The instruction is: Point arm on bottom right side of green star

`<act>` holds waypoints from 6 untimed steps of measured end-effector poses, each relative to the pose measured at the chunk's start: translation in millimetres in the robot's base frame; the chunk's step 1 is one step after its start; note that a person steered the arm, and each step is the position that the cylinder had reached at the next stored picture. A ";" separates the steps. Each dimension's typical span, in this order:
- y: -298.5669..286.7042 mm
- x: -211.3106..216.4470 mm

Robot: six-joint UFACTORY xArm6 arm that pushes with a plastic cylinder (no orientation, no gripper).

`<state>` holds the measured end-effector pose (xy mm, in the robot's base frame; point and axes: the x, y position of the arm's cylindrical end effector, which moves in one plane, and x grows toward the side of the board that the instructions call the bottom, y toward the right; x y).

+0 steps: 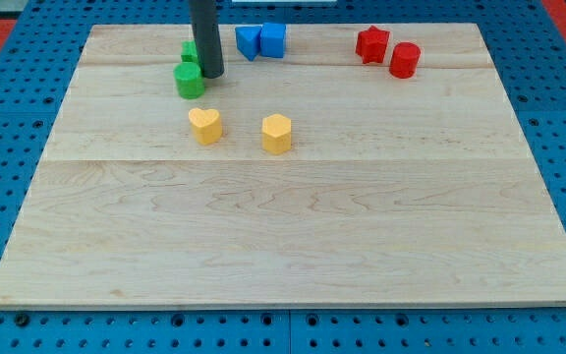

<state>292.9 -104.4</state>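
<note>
Wooden board (293,246) on blue pegboard (8,108); eight blocks, one rod.

Nearest, toward the view's centre-left: yellow heart (204,125) and yellow hexagon (276,133), side by side, apart. Beyond them at upper left: green cylinder (189,81), with green star (189,50) just behind, touching or nearly so, partly hidden by the rod. Dark rod descending from the view's top, my tip (211,75) at the right edge of the green cylinder, just below-right of the green star; plain rod, no jaws, holding nothing. Farthest row along the top: blue triangular block (250,41) touching blue cube (273,40); at right, red star (371,44) beside red cylinder (405,60).
</note>
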 end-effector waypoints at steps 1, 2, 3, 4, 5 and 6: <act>-15.4 8.8; -18.2 36.4; 7.8 36.4; 28.5 15.4; 28.5 3.1; 20.0 -4.6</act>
